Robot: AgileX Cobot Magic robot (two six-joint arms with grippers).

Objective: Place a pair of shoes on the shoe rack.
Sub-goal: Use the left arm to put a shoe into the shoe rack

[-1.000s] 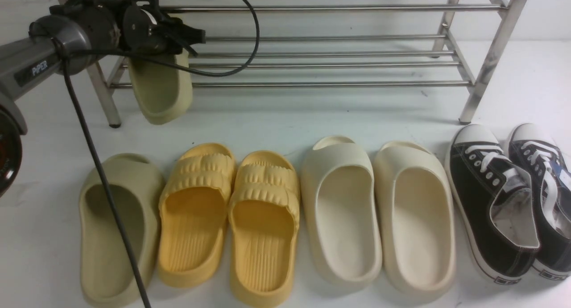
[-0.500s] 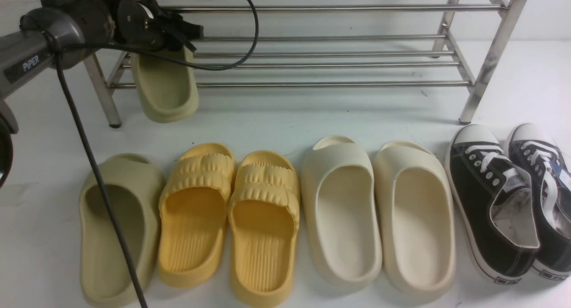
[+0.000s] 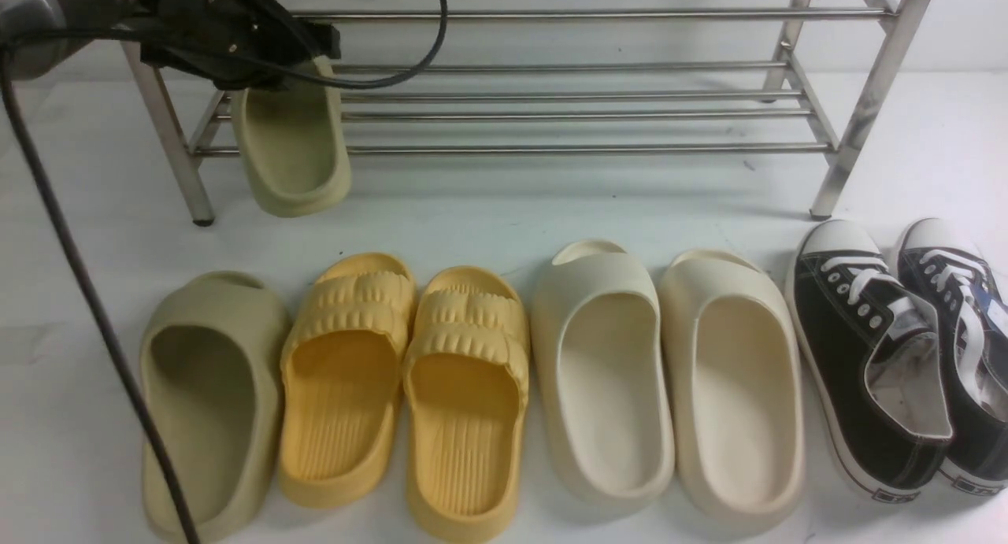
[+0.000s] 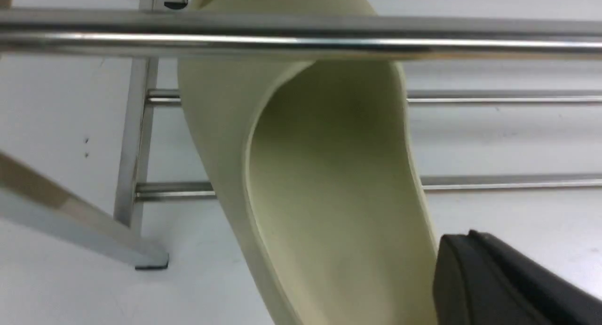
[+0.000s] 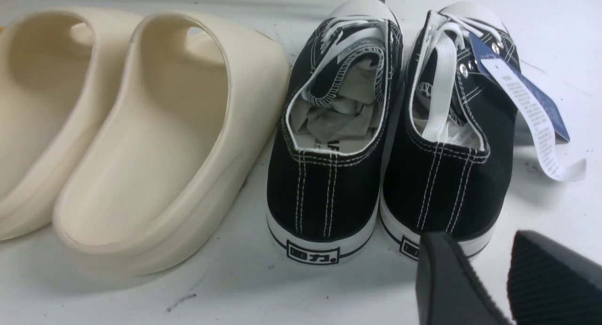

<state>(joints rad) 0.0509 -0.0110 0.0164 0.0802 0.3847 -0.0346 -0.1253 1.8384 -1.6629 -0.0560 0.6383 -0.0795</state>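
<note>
Looking at the left side first: left gripper (image 3: 321, 52) is fully closed and sits over the toe end of one smooth, chunky olive-khaki foam slide slipper (image 3: 293, 154). The left wrist view shows only one black finger pad (image 4: 508, 282), just beside the slipper's side wall (image 4: 329, 174). I can't tell if it touches, and no grip on the slipper is visible.

That slipper lies on the lowest shelf of the wide, shiny stainless-steel rod shoe rack (image 3: 583, 115), at its left end near the left front leg. Its toe points to the back and its heel sticks out past the front rod. In the left wrist view a higher rack rod (image 4: 301, 33) crosses in front of the toe.

The second olive-khaki slide (image 3: 209, 402) is on the white table (image 3: 488, 213), far left of the front row, sole down and toe toward the rack. A black cable (image 3: 79, 292) crosses over its lower left part.

The rest of the row, left to right:
- yellow ribbed slide pair (image 3: 405, 394), the two touching
- paler cream-white smooth slide pair (image 3: 669, 386)
- black canvas lace-up sneakers with white toe caps (image 3: 866, 371)

Right gripper (image 5: 484, 242) hovers behind the sneaker heels (image 5: 329, 174). Its jaws are slightly apart with nothing between them. The cream slides (image 5: 141, 151) sit next to the sneakers.
</note>
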